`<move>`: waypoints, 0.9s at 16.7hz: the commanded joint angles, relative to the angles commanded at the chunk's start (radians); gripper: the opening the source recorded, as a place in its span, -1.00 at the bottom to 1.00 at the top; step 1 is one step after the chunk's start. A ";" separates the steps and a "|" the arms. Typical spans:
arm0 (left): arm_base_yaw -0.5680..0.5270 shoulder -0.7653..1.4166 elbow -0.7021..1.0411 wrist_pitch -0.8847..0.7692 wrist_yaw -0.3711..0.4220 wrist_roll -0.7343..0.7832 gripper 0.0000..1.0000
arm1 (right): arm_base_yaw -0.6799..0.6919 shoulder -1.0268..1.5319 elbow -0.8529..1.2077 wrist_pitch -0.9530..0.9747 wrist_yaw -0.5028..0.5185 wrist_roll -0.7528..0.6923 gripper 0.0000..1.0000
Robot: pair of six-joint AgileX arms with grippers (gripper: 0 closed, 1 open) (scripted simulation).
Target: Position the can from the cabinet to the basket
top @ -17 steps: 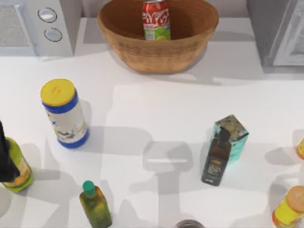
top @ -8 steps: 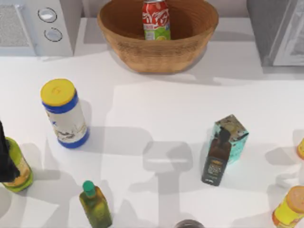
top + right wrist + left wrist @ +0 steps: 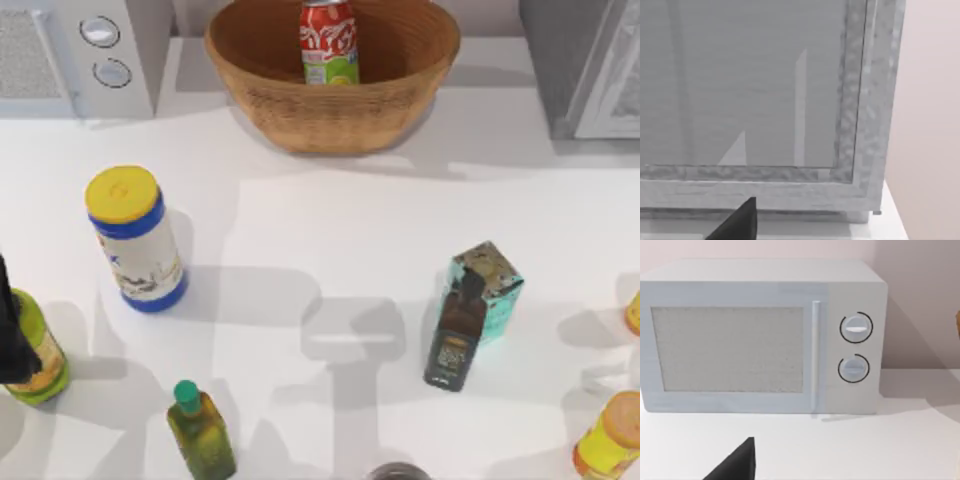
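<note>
the can [image 3: 328,42] stands upright, silver top up, long axis vertical, inside the basket [image 3: 330,105] at twelve o'clock; the cabinet [image 3: 580,65] sits at two o'clock. left gripper [image 3: 12,335] hangs at nine o'clock; its opening i cannot tell.

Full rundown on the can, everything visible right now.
The can is a small red soda can with white script lettering, a green-and-lime lower band and a silver top. It looks like printed metal, undented. It stands upright inside the wicker basket at the top view's far middle, toward the basket's back wall; whether it touches that wall cannot be told. Its base is hidden behind the basket's near rim. No gripper holds it.
</note>
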 joint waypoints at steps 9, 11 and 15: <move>0.000 0.000 0.000 0.000 0.000 0.000 1.00 | -0.010 -0.141 0.633 -0.609 0.032 -0.036 1.00; 0.000 0.000 0.000 0.000 0.000 0.000 1.00 | -0.013 -0.165 0.835 -0.807 0.031 -0.035 1.00; 0.000 0.000 0.000 0.000 0.000 0.000 1.00 | -0.015 -0.197 1.163 -1.178 0.016 -0.024 1.00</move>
